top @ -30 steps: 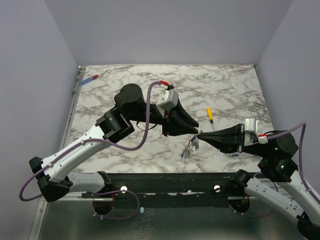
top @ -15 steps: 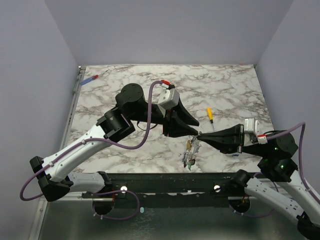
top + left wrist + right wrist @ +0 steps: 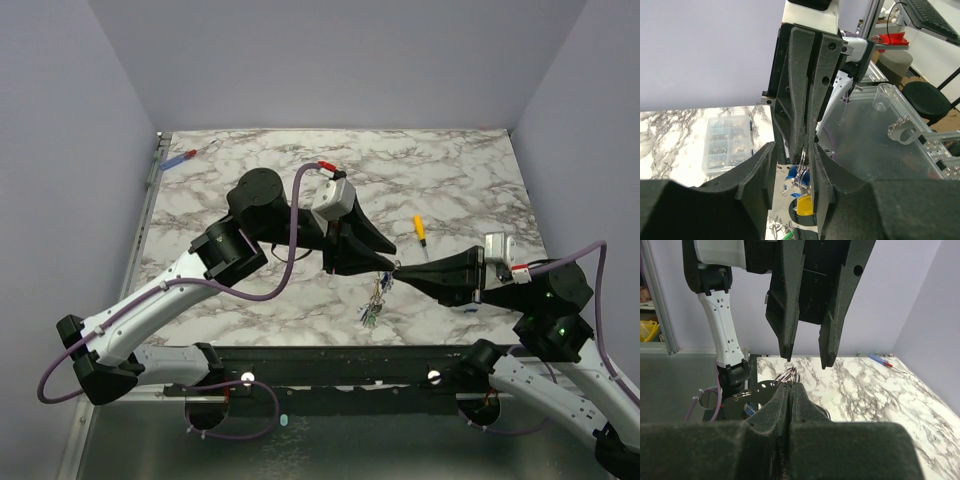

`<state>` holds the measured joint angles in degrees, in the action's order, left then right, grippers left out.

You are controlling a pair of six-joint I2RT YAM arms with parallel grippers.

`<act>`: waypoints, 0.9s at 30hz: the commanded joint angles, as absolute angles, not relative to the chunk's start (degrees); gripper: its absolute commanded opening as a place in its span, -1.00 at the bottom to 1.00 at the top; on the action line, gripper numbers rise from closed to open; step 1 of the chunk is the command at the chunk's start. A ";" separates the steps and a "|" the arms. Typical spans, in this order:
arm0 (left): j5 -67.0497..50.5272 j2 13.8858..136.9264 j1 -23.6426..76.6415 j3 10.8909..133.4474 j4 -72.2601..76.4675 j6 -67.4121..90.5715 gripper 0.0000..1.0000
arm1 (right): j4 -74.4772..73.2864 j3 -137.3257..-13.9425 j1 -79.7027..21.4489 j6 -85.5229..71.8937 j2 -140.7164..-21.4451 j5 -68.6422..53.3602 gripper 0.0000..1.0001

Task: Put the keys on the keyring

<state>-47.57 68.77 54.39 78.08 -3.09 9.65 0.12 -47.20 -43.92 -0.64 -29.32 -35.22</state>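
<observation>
My right gripper [image 3: 400, 269] [image 3: 790, 384] is shut on the keyring [image 3: 788, 374], a thin silver loop that sticks up out of its fingertips. It holds the ring well above the table [image 3: 470, 190], near the front edge. Keys [image 3: 373, 303] hang from the ring in a bunch; their blue tag [image 3: 791, 181] and yellow tag [image 3: 805, 204] show in the left wrist view. My left gripper [image 3: 387, 265] [image 3: 792, 151] faces the right one tip to tip. It is open, its fingers standing either side of the keyring [image 3: 802, 171], which sits close to the right-hand finger.
A yellow-handled screwdriver [image 3: 421, 231] lies just behind the grippers. A blue and red screwdriver [image 3: 180, 158] lies at the far left corner. A clear plastic box [image 3: 728, 143] of small parts sits on the marble in the left wrist view.
My left gripper's jaws have spread a little wider around the ring. The hanging keys have swung below the ring. The right gripper has kept its hold.
</observation>
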 commanded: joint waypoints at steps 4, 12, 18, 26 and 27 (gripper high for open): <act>-48.26 67.06 54.34 76.68 -3.44 10.06 -0.29 | 2.78 -49.61 -44.10 -2.01 -29.25 -33.65 -0.98; -48.22 67.22 54.32 76.19 -3.35 9.76 -0.43 | 2.46 -50.30 -44.11 -2.24 -29.87 -34.51 -0.98; -48.27 67.21 54.36 76.46 -3.56 9.67 -0.51 | 2.76 -50.53 -44.09 -2.37 -30.01 -34.35 -0.98; -47.91 67.31 54.32 76.06 -4.99 8.99 -0.38 | 4.72 -50.83 -44.06 -3.20 -29.83 -33.55 -0.98; -47.90 67.26 54.32 75.96 -5.01 8.90 -0.39 | 4.74 -50.96 -44.05 -3.25 -29.94 -33.76 -0.98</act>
